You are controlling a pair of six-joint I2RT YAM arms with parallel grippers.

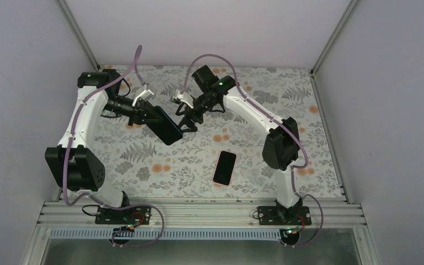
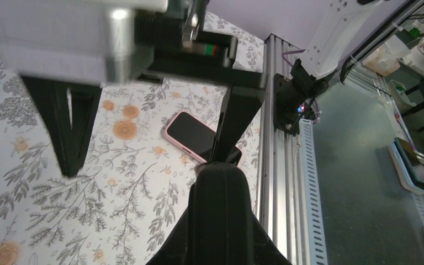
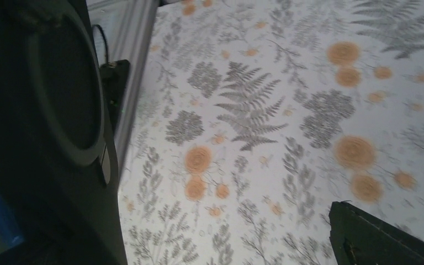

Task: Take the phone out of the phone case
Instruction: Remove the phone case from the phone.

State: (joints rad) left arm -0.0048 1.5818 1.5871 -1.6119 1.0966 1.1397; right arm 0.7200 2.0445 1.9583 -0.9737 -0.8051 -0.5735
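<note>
My left gripper [image 1: 143,113] is shut on a dark phone case [image 1: 163,126] and holds it above the table at the middle left. The case shows edge-on in the left wrist view [image 2: 221,221]. In the right wrist view [image 3: 44,138] its back shows a round ring, with a blue patch at its lower edge. I cannot tell whether a phone sits inside. My right gripper [image 1: 186,122] is open, with one finger [image 2: 234,118] touching the case's far end. A pink-edged phone [image 1: 224,167] lies flat, screen up, on the table, and also shows in the left wrist view [image 2: 190,135].
The floral table cover [image 1: 287,110] is bounded by an aluminium rail [image 1: 199,212] at the near edge and white walls on the other sides. The arm bases stand on the rail.
</note>
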